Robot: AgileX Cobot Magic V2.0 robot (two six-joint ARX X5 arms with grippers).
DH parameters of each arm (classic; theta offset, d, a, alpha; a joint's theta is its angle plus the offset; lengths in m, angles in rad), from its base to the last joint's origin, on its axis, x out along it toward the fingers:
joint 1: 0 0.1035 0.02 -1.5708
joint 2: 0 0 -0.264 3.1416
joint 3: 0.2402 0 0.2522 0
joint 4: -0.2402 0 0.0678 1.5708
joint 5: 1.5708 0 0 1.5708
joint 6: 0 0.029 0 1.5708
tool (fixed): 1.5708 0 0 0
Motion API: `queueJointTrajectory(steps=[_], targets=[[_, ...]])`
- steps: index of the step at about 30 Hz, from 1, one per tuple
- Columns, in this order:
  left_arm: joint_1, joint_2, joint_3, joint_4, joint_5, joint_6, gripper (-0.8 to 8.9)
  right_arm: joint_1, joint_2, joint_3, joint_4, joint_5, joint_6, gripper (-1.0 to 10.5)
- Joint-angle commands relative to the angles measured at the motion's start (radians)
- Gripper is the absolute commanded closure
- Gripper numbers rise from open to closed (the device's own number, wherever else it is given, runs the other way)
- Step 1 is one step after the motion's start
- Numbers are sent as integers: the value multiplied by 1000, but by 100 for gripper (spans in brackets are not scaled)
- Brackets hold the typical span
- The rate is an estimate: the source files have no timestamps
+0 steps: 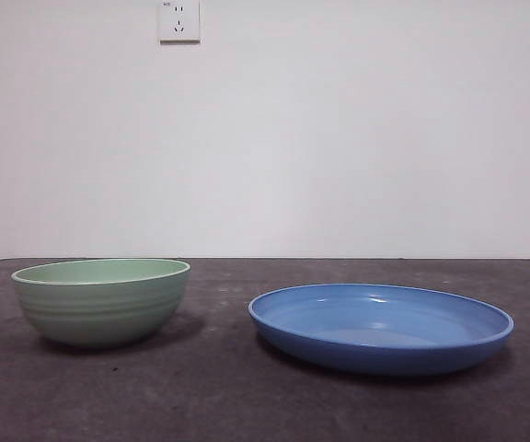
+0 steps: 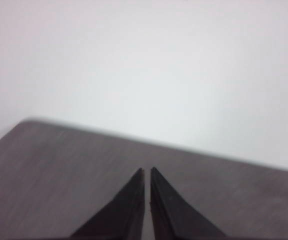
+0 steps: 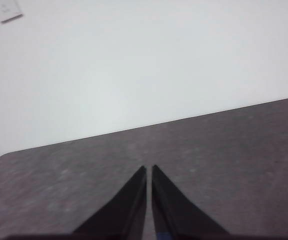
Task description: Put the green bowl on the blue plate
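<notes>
The green bowl (image 1: 100, 299) stands upright on the dark table (image 1: 228, 396) at the left of the front view. The blue plate (image 1: 381, 327) lies flat to its right, a gap apart from the bowl. Neither arm shows in the front view. My left gripper (image 2: 147, 170) is shut and empty, above bare table, facing the white wall. My right gripper (image 3: 148, 167) is shut and empty, also above bare table; a sliver of blue shows at the picture's bottom edge between its jaws. Neither wrist view shows the bowl.
A white wall stands behind the table with a power socket (image 1: 179, 20) high on it; the socket also shows in the right wrist view (image 3: 7, 10). The table's far edge runs along the wall.
</notes>
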Motion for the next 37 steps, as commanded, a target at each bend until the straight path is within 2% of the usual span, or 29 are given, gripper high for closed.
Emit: queueJointTrajectory(steps=[1, 5, 10, 15, 19, 22, 27, 37], targets=[[-2, 76, 145, -16, 47, -2, 794, -1, 77, 109, -36, -63, 16, 933], [-2, 196, 305, -52, 107, 27, 795, -1, 187, 237, -68, -175, 10, 933], [-2, 351, 487, -142, 242, 51, 795, -1, 316, 381, -132, -306, -3, 933], [-4, 485, 606, -257, 371, 80, 794, 4, 417, 483, -232, -416, -61, 933], [-25, 548, 618, -307, 448, 84, 794, 53, 461, 519, -310, -415, -124, 933], [-51, 585, 617, -377, 455, 94, 794, 100, 483, 519, -348, -414, -170, 933], [-102, 636, 617, -491, 455, 163, 786, 155, 529, 519, -437, -401, -257, 932], [-141, 705, 617, -625, 455, 216, 762, 188, 600, 518, -500, -400, -283, 931]])
